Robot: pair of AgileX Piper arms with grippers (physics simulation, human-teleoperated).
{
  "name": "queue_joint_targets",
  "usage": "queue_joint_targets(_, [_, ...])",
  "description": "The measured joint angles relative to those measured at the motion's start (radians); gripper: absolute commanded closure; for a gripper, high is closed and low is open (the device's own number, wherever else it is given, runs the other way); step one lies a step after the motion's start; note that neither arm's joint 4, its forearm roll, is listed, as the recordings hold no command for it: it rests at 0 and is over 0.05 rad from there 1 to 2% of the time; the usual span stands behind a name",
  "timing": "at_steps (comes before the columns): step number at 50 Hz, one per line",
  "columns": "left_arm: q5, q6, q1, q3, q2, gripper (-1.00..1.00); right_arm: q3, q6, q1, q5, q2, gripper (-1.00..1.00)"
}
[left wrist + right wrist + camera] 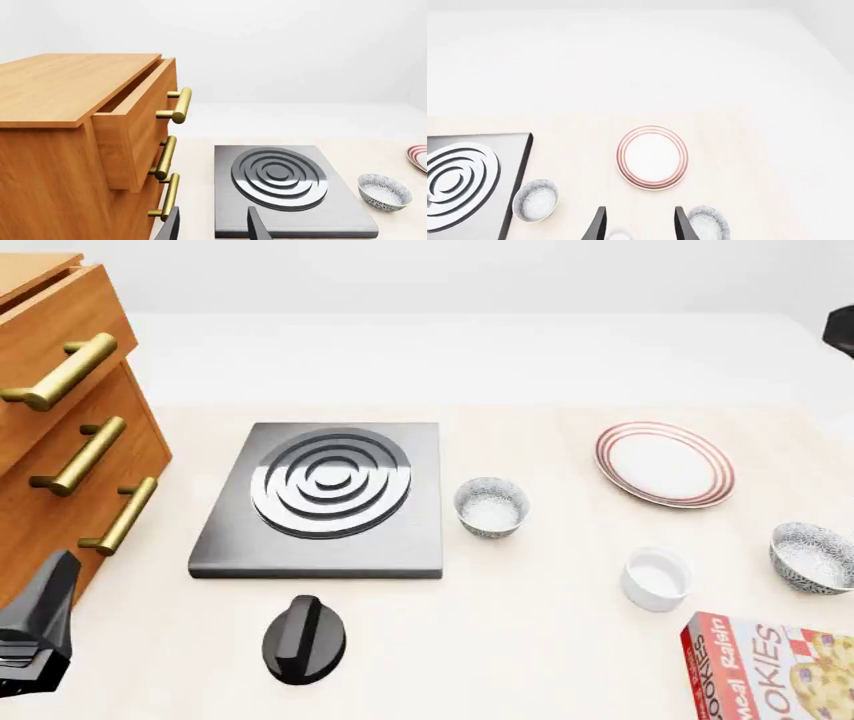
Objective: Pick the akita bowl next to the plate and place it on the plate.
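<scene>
The plate point(665, 463) point(652, 157), white with red rings, lies at the back right of the table. One speckled akita bowl point(813, 557) point(708, 223) stands to its front right. A second bowl point(491, 506) point(536, 200) point(383, 192) alike stands between the plate and the stove. My right gripper point(639, 227) hovers open and empty high above the table, on the near side of the plate. My left gripper point(212, 230) is open and empty near the cabinet, facing the stove. In the front view only dark arm parts show at the edges.
A flat stove point(324, 496) with a black knob point(304, 640) in front occupies the middle left. The wooden cabinet point(60, 430) at left has its top drawer pulled out. A white ramekin point(655, 578) and a cookies box point(774, 670) sit at the front right.
</scene>
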Motion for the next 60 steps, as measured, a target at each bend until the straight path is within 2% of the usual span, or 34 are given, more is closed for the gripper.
queue_joint_targets(9, [0.000,0.000,0.000,0.000,0.000,-1.00,-0.036,0.023,-0.023,0.023,0.085,-1.00])
queue_joint_targets(18, [0.000,0.000,0.000,0.000,0.000,-1.00,-0.050,0.015,-0.067,0.041,0.154,-1.00])
queue_joint_targets(36, [0.000,0.000,0.000,0.000,0.000,-1.00,0.064,0.012,-0.132,-0.019,0.205,-1.00])
queue_joint_targets(60, [0.000,0.000,0.000,0.000,0.000,-1.00,0.100,-0.019,-0.181,-0.128,0.314,-1.00])
